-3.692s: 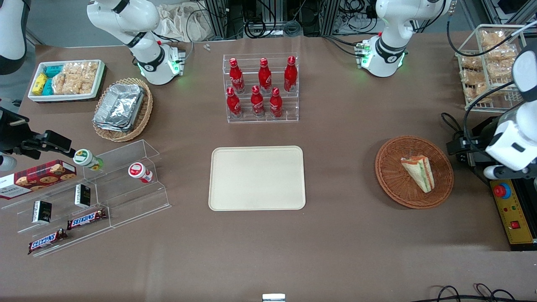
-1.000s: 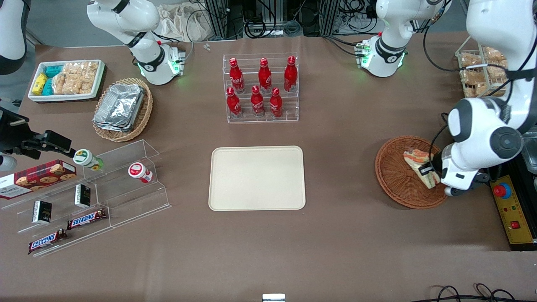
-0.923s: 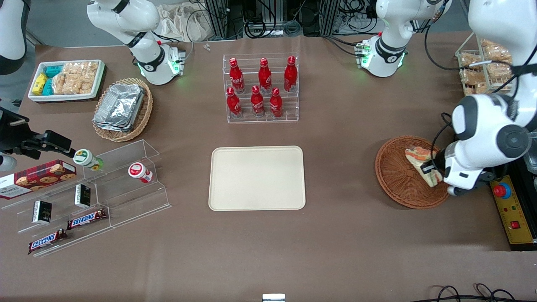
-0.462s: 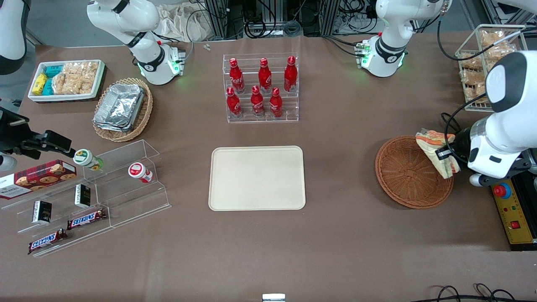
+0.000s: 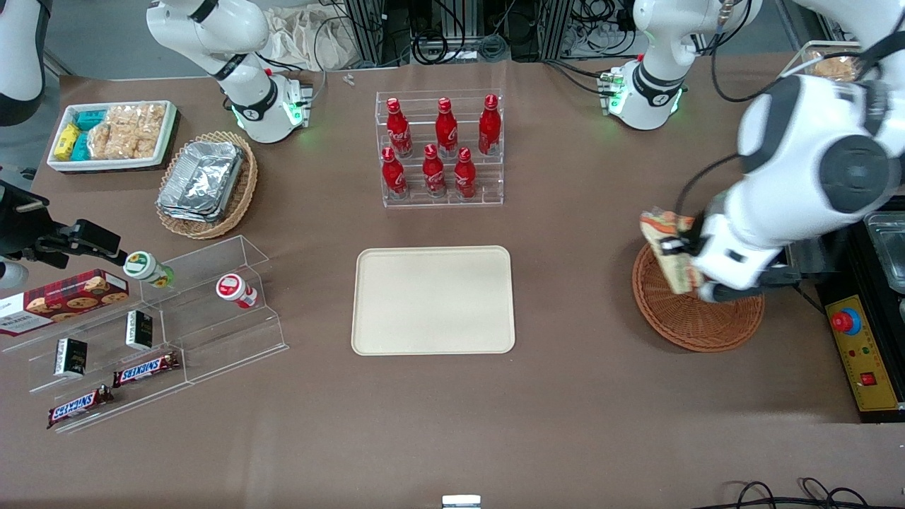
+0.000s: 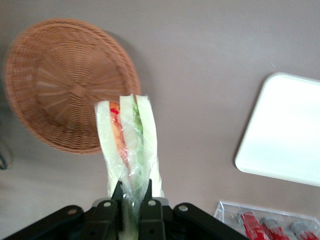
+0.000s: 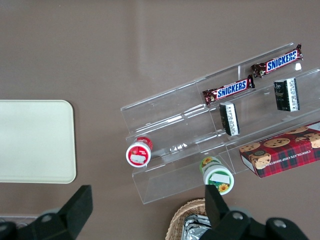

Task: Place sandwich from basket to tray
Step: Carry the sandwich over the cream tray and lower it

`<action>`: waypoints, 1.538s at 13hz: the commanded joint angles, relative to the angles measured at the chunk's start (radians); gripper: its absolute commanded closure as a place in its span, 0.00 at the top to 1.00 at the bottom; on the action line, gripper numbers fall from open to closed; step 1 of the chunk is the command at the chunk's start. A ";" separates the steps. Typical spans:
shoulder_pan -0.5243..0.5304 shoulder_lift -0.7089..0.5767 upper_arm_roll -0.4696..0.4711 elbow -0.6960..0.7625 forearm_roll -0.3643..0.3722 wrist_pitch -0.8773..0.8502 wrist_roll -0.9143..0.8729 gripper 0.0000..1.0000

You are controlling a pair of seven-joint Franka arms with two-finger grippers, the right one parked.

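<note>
Lifted since earlier: one sandwich [image 6: 128, 145] (wrapped) | end effector [image 6: 132, 192] clamped on it above one basket [image 5: 696, 322] | one tray [image 5: 433, 300] bare

Sandwiches: one [image 5: 668, 249], clamped in the gripper [image 5: 680, 247] above the round basket's edge
Round brown baskets: one [image 5: 696, 322]
Cream trays: one [image 5: 433, 300]
Red bottles: six [image 5: 436, 145], on a clear stepped stand
Snickers bars: two [image 5: 145, 368]
Small dark boxes: two [image 5: 139, 329]
Round-lidded cups: two [image 5: 237, 290]
Cookie boxes: one [image 5: 60, 300]
Oval baskets with foil containers: one [image 5: 244, 187]
</note>
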 commanded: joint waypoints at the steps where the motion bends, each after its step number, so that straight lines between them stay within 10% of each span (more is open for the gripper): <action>1: -0.095 0.039 -0.044 0.032 0.066 0.038 -0.037 0.20; 7: -0.312 0.250 -0.042 0.050 0.081 0.268 -0.163 0.21; 17: -0.372 0.511 -0.042 0.061 0.109 0.586 -0.227 0.21; 18: -0.372 0.511 -0.042 0.059 0.111 0.588 -0.227 0.39; 19: -0.372 0.511 -0.042 0.059 0.114 0.588 -0.221 0.98; 20: -0.370 0.505 -0.042 0.059 0.109 0.588 -0.225 1.00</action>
